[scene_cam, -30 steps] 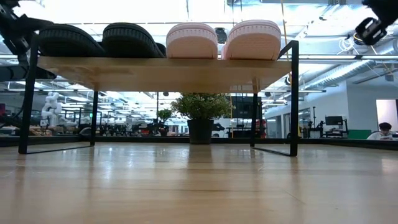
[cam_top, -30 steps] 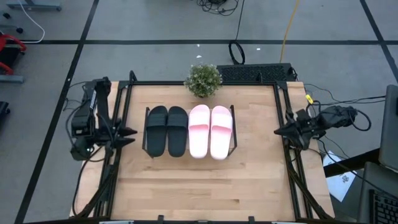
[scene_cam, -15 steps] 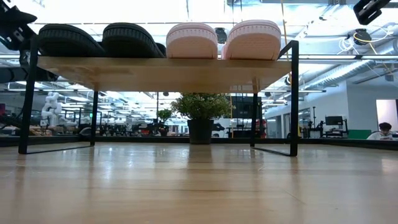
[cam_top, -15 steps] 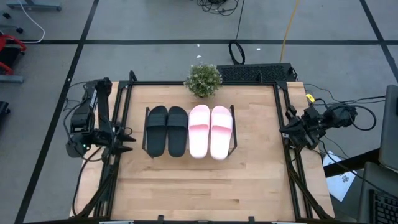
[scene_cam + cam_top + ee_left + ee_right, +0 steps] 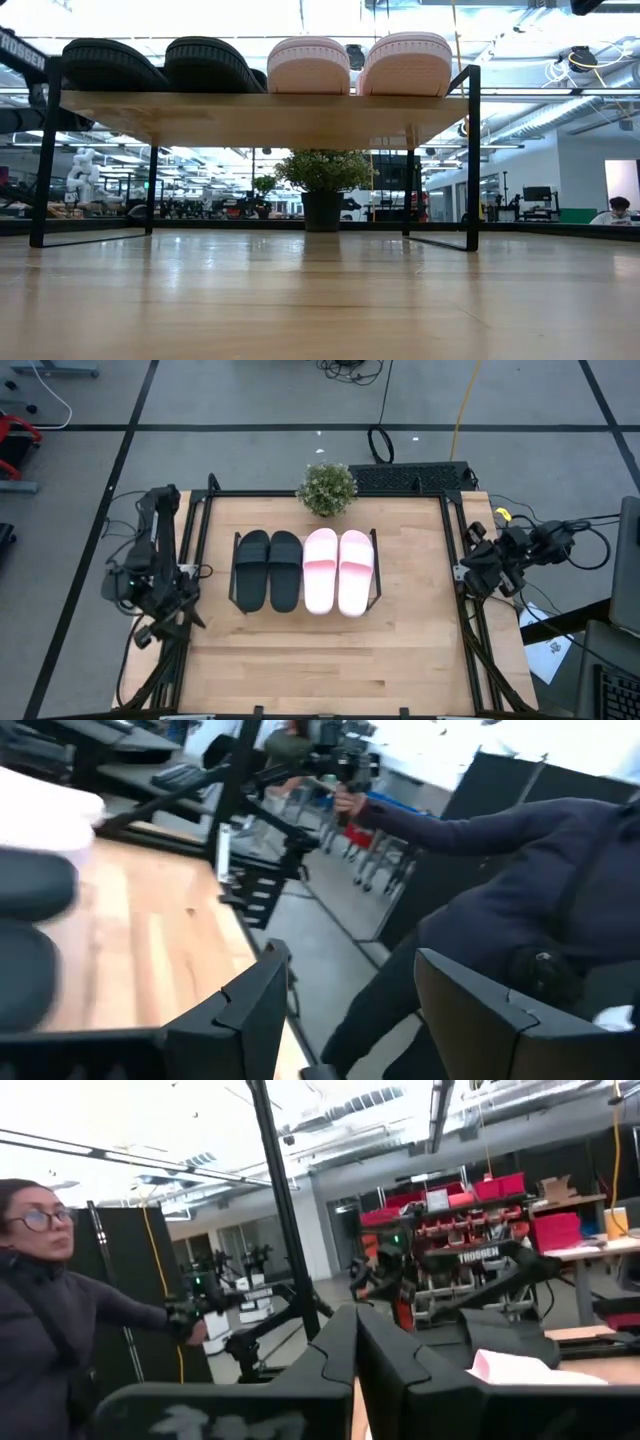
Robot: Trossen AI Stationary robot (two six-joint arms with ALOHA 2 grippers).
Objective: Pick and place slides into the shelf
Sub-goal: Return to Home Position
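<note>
Slides (image 5: 285, 570) fill the shelf (image 5: 260, 118), plant (image 5: 327, 488) at the bench's (image 5: 320, 660) back edge; at its side edges left claw (image 5: 350, 965) gapes wide, right claw (image 5: 356, 1330) pinched together.

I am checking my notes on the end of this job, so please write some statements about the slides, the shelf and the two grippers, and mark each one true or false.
1. The black pair and the pink pair both lie on the shelf. True.
2. The pink pair lies on the left arm's side of the shelf. False: the black pair lies there, and the pink pair is on the right arm's side.
3. The left gripper holds a pink slide. False: it is open and empty, at the table's left edge.
4. A potted plant stands behind the shelf at the table's far edge. True.
5. The right gripper is wide open. False: it is shut, with nothing in it.
</note>
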